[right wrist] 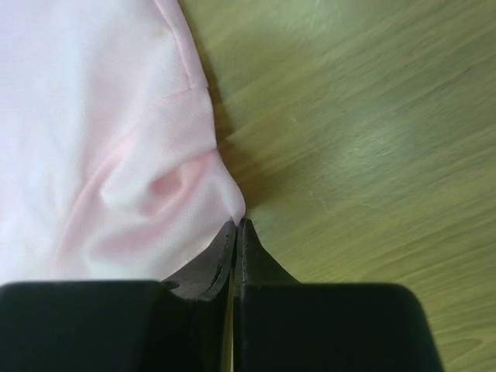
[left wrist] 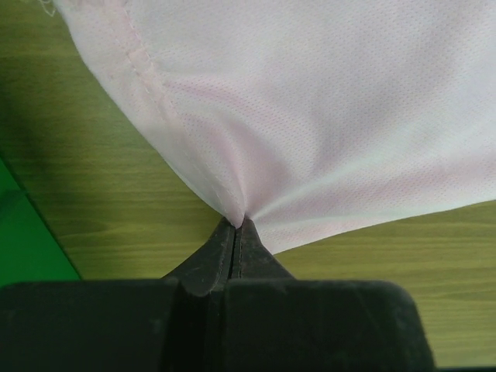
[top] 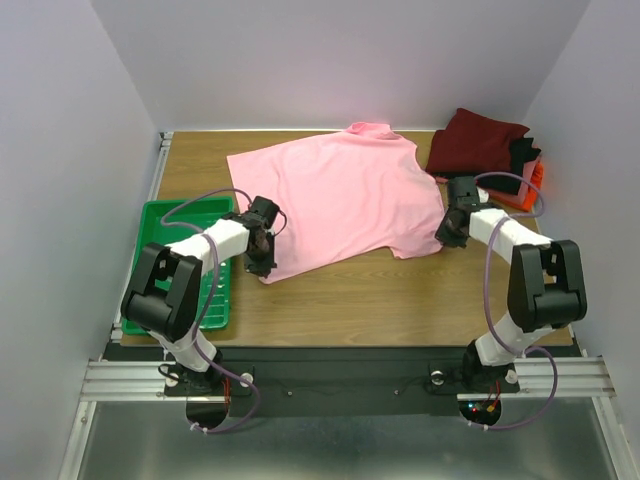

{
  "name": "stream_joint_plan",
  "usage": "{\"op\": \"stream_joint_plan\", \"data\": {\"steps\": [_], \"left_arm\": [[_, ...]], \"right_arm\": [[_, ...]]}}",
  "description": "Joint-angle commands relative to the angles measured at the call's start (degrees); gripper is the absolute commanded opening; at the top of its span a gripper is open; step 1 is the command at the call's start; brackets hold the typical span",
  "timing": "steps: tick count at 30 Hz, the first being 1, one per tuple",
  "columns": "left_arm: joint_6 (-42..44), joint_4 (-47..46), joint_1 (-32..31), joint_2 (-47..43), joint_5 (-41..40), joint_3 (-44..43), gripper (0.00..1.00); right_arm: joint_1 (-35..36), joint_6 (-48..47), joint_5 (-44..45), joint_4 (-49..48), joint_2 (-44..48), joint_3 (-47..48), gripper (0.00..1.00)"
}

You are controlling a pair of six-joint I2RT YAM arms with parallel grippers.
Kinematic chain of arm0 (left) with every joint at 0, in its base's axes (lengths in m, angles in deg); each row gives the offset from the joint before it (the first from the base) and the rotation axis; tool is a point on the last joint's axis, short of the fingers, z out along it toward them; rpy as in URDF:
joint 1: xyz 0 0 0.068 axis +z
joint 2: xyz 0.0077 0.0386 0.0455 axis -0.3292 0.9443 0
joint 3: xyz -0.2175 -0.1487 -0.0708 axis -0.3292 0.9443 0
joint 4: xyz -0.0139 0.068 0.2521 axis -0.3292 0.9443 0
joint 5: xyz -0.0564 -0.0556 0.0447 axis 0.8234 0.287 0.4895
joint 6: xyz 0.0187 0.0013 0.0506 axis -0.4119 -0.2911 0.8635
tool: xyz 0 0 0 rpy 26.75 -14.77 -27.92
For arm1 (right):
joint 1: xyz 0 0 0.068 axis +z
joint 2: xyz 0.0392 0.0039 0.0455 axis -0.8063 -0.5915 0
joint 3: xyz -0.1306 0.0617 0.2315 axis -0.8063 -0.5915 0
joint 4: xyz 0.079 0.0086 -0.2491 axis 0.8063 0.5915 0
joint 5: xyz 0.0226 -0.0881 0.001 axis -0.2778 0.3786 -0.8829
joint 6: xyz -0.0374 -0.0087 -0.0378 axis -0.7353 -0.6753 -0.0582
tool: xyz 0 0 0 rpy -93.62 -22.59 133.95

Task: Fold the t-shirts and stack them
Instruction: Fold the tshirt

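- Your pink shirt [top: 335, 200] lies spread flat across the middle of the table [top: 400, 300], collar toward the right.
- Your left gripper [left wrist: 239, 225] is clamped tight on the shirt's near left corner.
- Your right gripper [right wrist: 237, 223] is pinched closed on its near right corner.
- At the back right, beside your right arm, a dark red shirt [top: 478, 140] tops a folded pile.
- A black shirt [top: 520, 152] and an orange-red shirt [top: 530, 185] show only at their edges.
- The green tray [top: 160, 225] sits far left, partly covered by your left arm.

A robotics lab cell is indicated: a wood-grain bench [top: 400, 300] is enclosed by plain white panel walls [top: 60, 150], and a white-and-black left arm [top: 190, 265] and right arm [top: 535, 275] are bolted beside a slotted aluminium rail [top: 115, 380].
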Motion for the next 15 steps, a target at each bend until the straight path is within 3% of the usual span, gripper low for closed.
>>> {"op": "stream_joint_plan", "data": {"steps": [1,8,15], "left_arm": [[0.59,4.42,-0.4,-4.33,3.8,-1.51,0.0],[0.15,6.71,-0.4,-6.17,7.14,-2.3,0.0],[-2.04,8.64,-0.4,-10.83,13.9,0.86,0.0]], "right_arm": [[-0.27,-3.5,4.43,0.01,8.73,0.86,0.0],[-0.36,-5.18,9.27,6.34,20.79,1.82,0.0],[-0.27,-3.69,8.66,16.89,24.4,3.67,0.0]]}}
